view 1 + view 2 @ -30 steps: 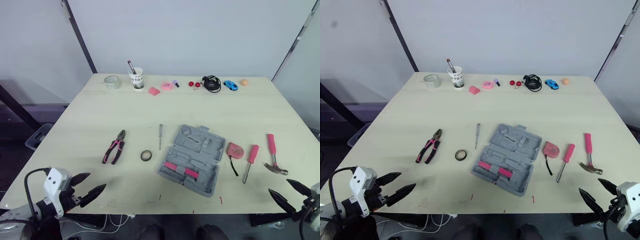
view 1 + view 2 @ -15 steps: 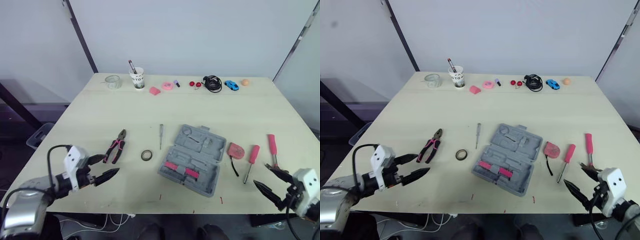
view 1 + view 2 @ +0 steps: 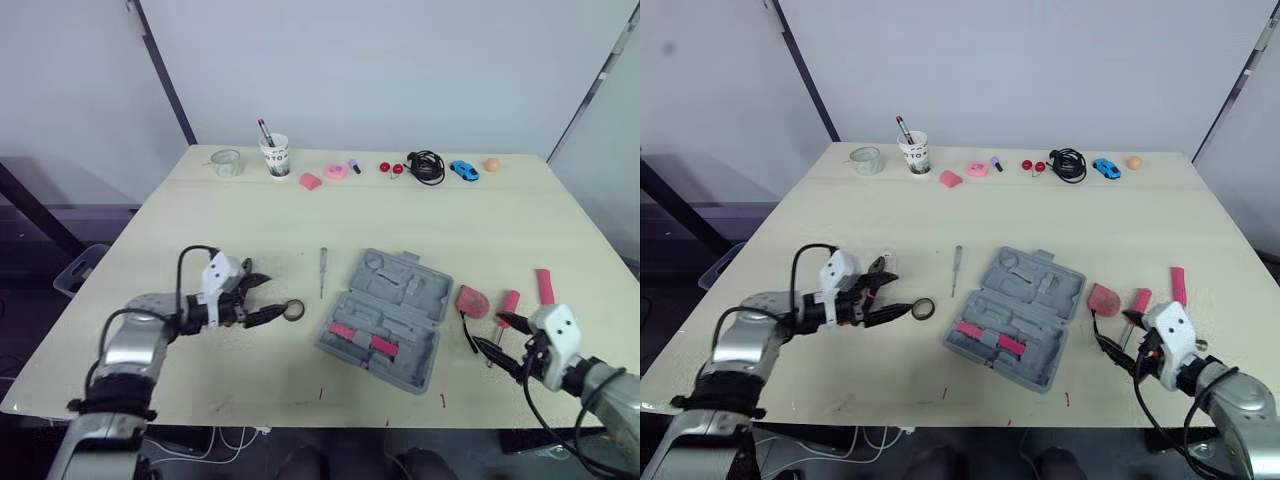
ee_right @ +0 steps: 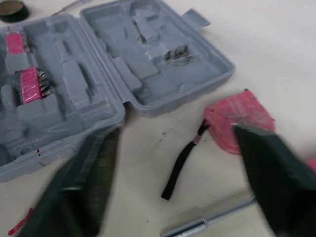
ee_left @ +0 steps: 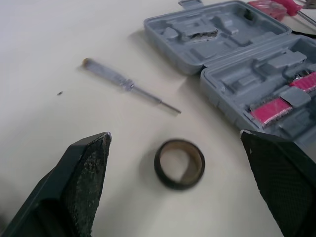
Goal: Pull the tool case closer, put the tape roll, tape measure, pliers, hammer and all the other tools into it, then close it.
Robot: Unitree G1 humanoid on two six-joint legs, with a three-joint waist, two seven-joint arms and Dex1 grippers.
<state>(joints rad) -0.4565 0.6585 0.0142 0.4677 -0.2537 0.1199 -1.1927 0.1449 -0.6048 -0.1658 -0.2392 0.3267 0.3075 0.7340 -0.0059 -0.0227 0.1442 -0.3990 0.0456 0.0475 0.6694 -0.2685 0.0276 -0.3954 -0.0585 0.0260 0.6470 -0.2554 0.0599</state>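
The grey tool case [image 3: 400, 288] is lying open in the middle of the tabletop [image 3: 200, 220]. The left gripper [image 3: 272, 297] is pointing toward the case from its left side. Its jaws are standing wide apart, and the tape roll [image 5: 179, 163] is lying flat just ahead of them, untouched. The right gripper [image 3: 497, 340] is pointing in from the case's right side with its jaws likewise spread. It is near the pink tape measure [image 4: 237, 121], apparently without contact, though that view is blurred.

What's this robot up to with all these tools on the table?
The robot is packing tools into a grey tool case, which lies open in the middle. Its left gripper is open, with the black tape roll just ahead of it. Its right gripper, also open, hovers by the pink tape measure. Neither holds anything yet.
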